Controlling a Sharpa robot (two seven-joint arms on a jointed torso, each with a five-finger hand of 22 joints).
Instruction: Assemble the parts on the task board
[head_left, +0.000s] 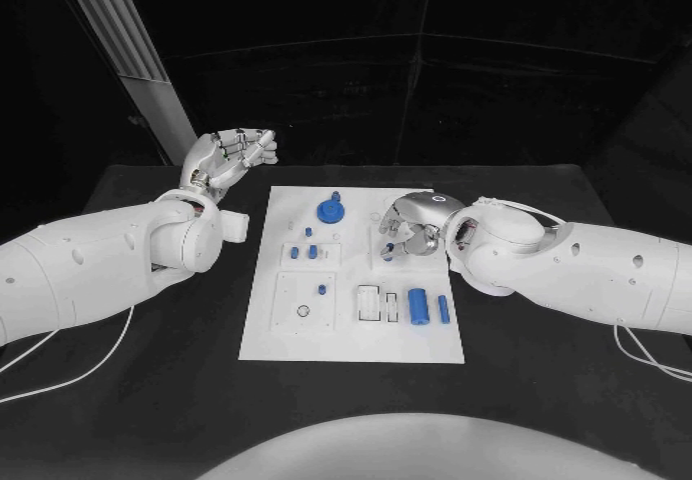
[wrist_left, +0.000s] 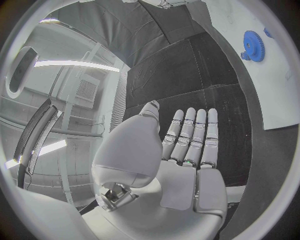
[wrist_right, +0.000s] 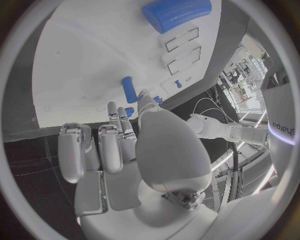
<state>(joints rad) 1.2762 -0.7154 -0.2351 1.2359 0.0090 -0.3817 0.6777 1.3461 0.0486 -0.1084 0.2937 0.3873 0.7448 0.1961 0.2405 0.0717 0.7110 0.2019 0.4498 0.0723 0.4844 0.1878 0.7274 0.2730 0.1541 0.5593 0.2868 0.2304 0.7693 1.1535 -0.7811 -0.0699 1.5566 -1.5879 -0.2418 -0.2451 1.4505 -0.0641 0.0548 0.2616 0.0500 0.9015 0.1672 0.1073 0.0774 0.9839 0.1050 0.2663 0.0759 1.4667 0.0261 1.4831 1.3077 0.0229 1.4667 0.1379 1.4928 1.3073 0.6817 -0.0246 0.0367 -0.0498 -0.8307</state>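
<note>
the left hand (head_left: 231, 157) is raised beside the far left corner of the task board (head_left: 274, 335), above the black surface (head_left: 548, 370). its fingers are straight and apart, and it holds nothing. on the board, the blue gear (head_left: 332, 211) lies near the far edge. the blue cylinder (head_left: 418, 305) lies near the right edge. the right hand (head_left: 411, 228) is low over the board, right of the gear, fingers curled down; whether it holds a part, i cannot tell.

Left hand (head_left: 231, 155) was raised at eleven o'clock, fingers straight and empty; right hand (head_left: 411, 225) hovered near centre, palm down, fingers curled.
</note>
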